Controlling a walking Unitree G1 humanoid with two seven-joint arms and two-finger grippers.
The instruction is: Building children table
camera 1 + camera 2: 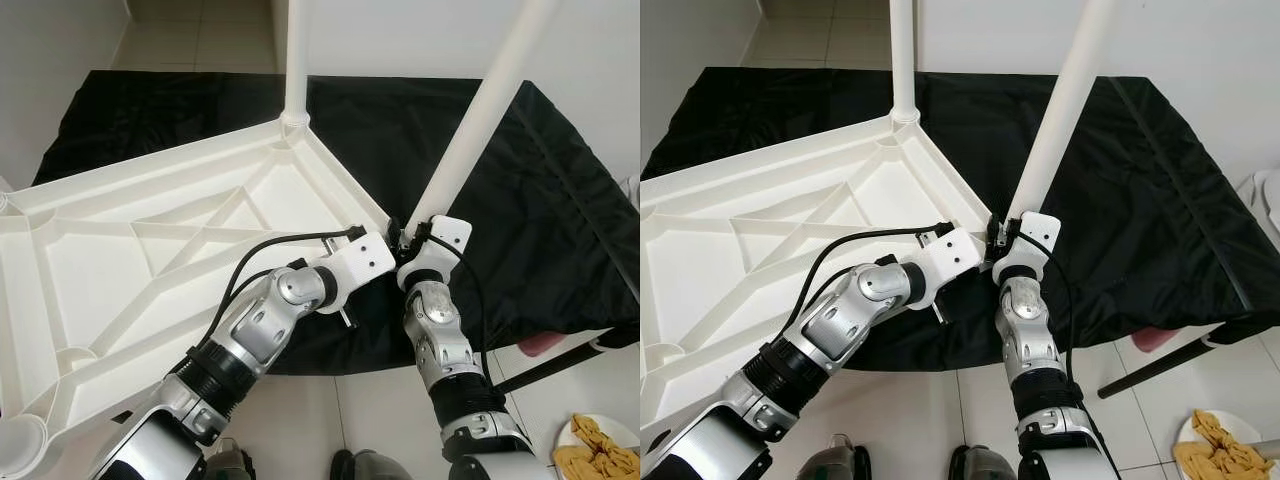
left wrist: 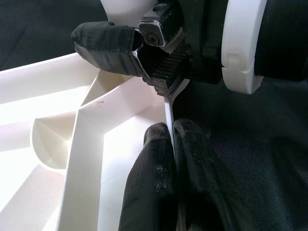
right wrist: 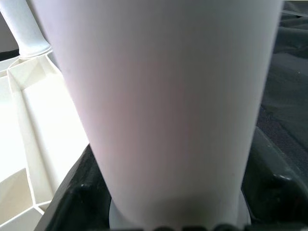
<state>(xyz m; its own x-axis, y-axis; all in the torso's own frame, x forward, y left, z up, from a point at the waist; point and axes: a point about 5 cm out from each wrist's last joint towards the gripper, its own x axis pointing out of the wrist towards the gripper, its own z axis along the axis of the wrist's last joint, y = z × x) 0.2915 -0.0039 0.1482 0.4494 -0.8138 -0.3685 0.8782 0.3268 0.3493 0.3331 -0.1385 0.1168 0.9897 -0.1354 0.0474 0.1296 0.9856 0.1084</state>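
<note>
A white plastic table top (image 1: 150, 250) lies upside down on a black cloth (image 1: 540, 200). One white leg (image 1: 295, 60) stands upright in the far corner socket. A second white leg (image 1: 480, 120) leans over the near right corner, and my right gripper (image 1: 415, 228) is shut on its lower end. In the right wrist view the leg (image 3: 168, 96) sits between the black fingers (image 3: 72, 197). My left gripper (image 2: 171, 130) is shut on the table top's thin rim (image 2: 169, 103) at that same corner, close beside the right gripper.
The cloth's near edge hangs over tiled floor (image 1: 360, 410). A black rod (image 1: 560, 362) and a pinkish object (image 1: 545, 345) lie at the right. A crumpled yellow cloth on a round white thing sits on the floor at the bottom right. White walls stand behind.
</note>
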